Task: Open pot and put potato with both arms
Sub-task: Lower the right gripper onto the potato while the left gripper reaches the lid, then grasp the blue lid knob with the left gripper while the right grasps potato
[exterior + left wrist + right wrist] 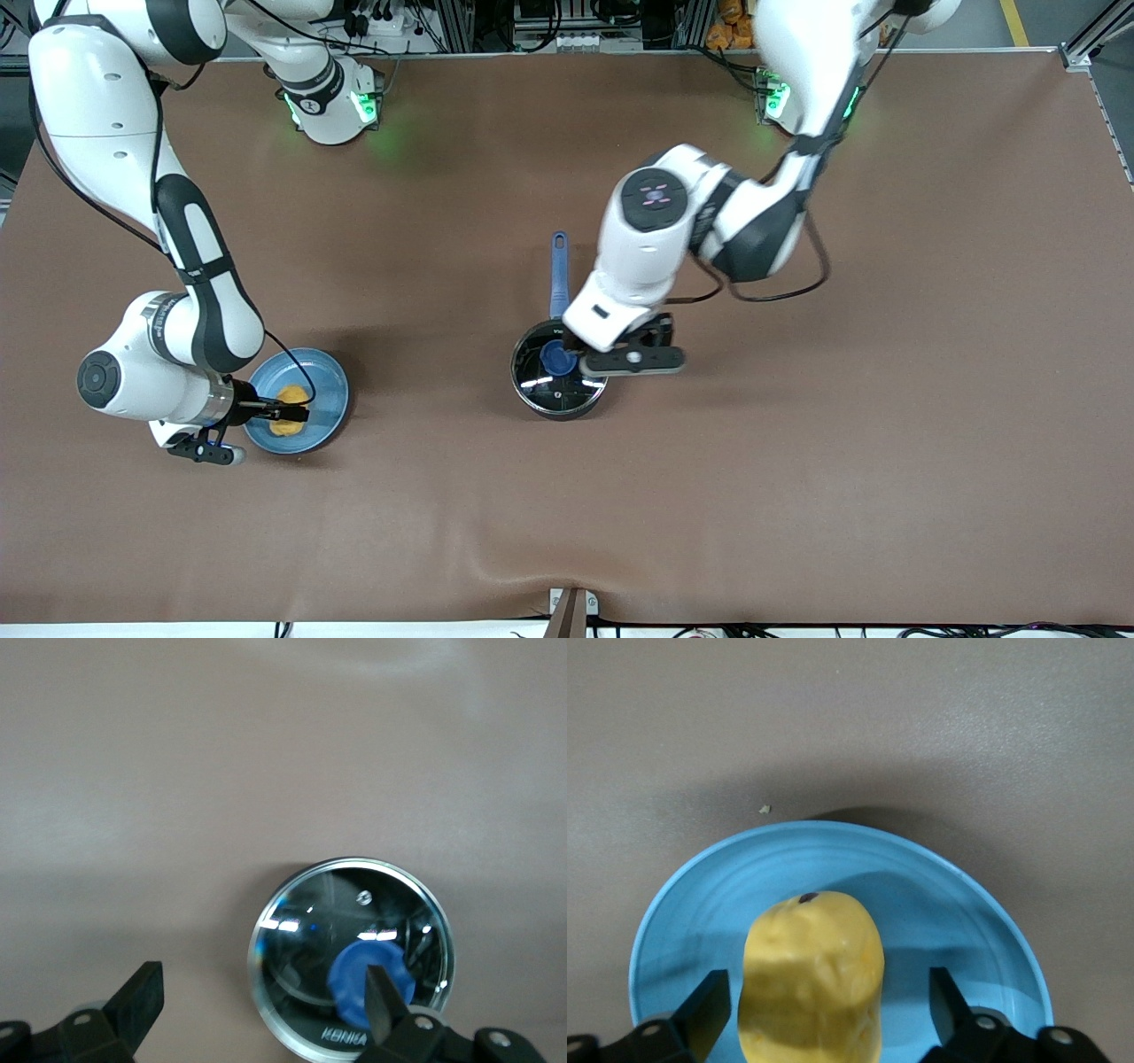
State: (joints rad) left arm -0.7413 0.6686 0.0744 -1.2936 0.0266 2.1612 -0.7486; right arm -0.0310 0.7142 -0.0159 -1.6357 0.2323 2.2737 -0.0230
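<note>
Nearest the front camera, toward the right arm's end of the table, the potato (290, 408) is seen lying on a light-blue plate (330, 387), with the right gripper (285, 413) lowered around it; in the right wrist view its fingers (700, 1014) are spread on either side of the potato (812, 983), a gap showing on each side, so nothing is gripped yet. The potato is judged to be light and firm, with a bumpy skin that should give good purchase; it would best be pinched across its narrow middle, and gently, since it could roll on the plate (939, 904). A little farther from the camera, near the middle of the table, the pot (558, 370) stands with its glass lid (354, 921) on it and its blue handle (559, 270) pointing toward the bases. The left gripper (567, 359) hangs over the lid, its fingers wide apart, one fingertip (383, 997) in front of the blue knob (354, 974) and the other well off the rim. The lid is judged to be smooth, breakable and fairly heavy, so hold should be taken on the knob alone and the lift kept straight.
</note>
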